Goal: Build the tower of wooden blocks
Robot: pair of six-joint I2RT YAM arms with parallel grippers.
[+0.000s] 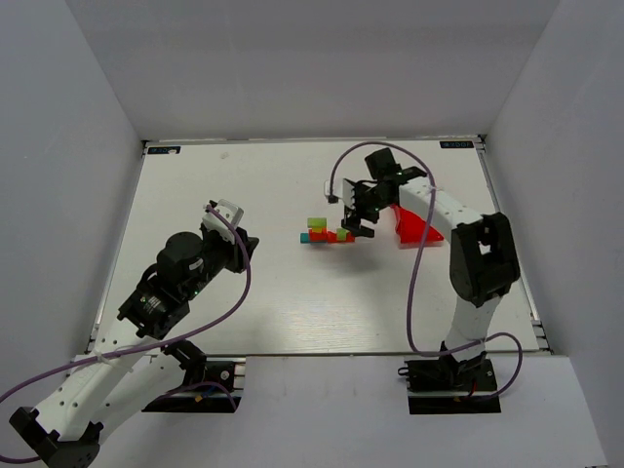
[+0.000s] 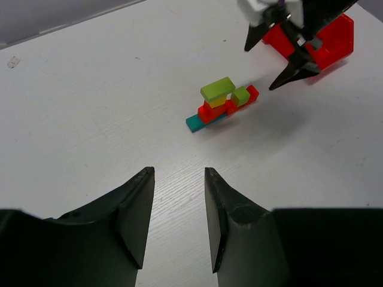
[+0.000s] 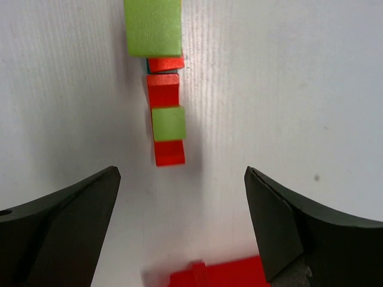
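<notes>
A low wood block tower [image 1: 325,232] stands near the middle of the white table [image 1: 292,312], just left of a red bin [image 1: 417,226], with both robot arms in attendance. A teal bar [image 2: 194,123] forms its base and one red piece sits on it; another lies on the table beside its right end. A yellow cube [image 2: 219,101] sits on the red piece at the left end, capped by a broad lime-green block [image 2: 217,88]. A smaller lime-green cube [image 2: 240,95] sits lower, toward the right end.

The right gripper [image 1: 356,216] hangs over that right end with its jaws spread wide and nothing between them. In its own wrist view the row of blocks runs away from the gap, with table showing on either side. The left gripper [image 2: 178,170] sits well back on the table's left side, pointed at the stack, its jaws part-way apart and likewise empty.

The painted pieces look small, stiff and light, with smooth flat faces. Nothing appears to fasten them together, so a sideways brush from a finger would probably shift or spill the upper layers. Any further piece is best pinched across two opposite flat sides, jaws square to the faces, then lowered straight down (the lime-green cap looks the widest landing spot). Lifting the whole stack by its base seems unwise.
</notes>
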